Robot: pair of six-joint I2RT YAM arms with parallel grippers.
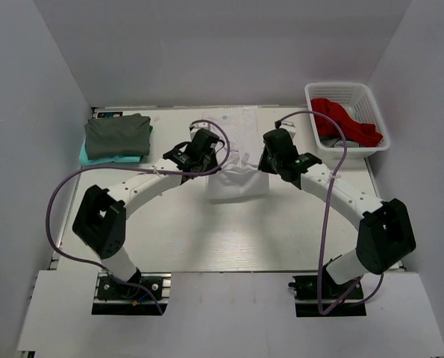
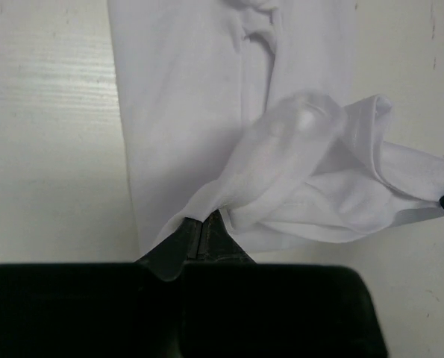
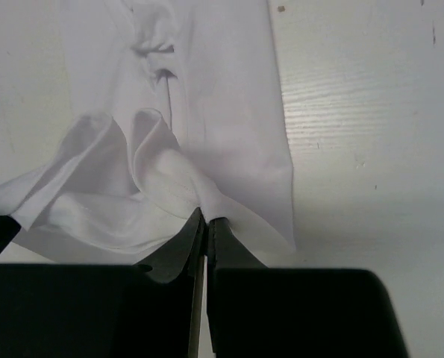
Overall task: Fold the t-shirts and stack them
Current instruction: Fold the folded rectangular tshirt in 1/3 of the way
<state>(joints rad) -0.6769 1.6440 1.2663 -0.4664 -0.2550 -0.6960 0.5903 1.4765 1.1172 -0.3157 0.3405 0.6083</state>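
rightward of t-shirt [image 1: 236, 186], red cloth [image 1: 346, 119] in basket [image 1: 374, 106]

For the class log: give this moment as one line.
left gripper: shut on white t-shirt | right gripper: same | grey t-shirt: atop teal t-shirt

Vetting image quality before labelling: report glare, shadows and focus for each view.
Top external: even light, soft shadows on the table, white t-shirt low in contrast against it. Left wrist: glare streak on the table at left, left gripper an underexposed black mass. Right wrist: wood grain sharp, right gripper black too.
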